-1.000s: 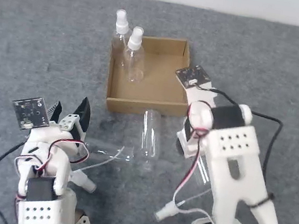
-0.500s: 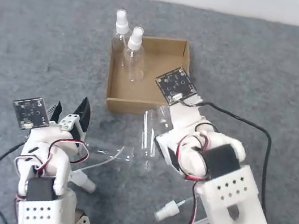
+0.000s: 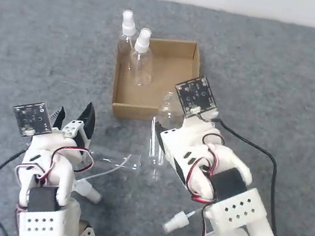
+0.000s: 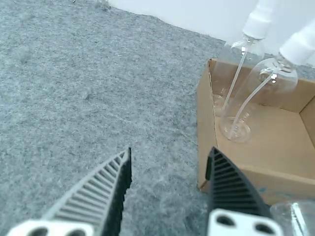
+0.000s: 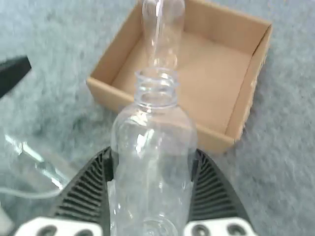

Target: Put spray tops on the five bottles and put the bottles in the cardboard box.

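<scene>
Grey felt table point(image 3: 286, 73). Cardboard box point(image 3: 146, 111) sits on it. In front of the box a clear bottle point(image 3: 154, 148) and a second bottle point(image 3: 113, 159) lie flat. Farther from the box lie a spray top point(image 3: 89, 191) and another spray top point(image 3: 175, 223).

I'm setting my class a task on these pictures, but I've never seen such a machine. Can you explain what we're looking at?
Two small robot arms sit side by side on grey carpet. The wide picture looks down from above; the other two come from a camera on each arm's wrist. The right hand grips a clear uncapped bottle near the cardboard box, where two capped bottles stand. The left hand is open and empty. Two more bottles and two loose spray tops lie on the carpet.
</scene>
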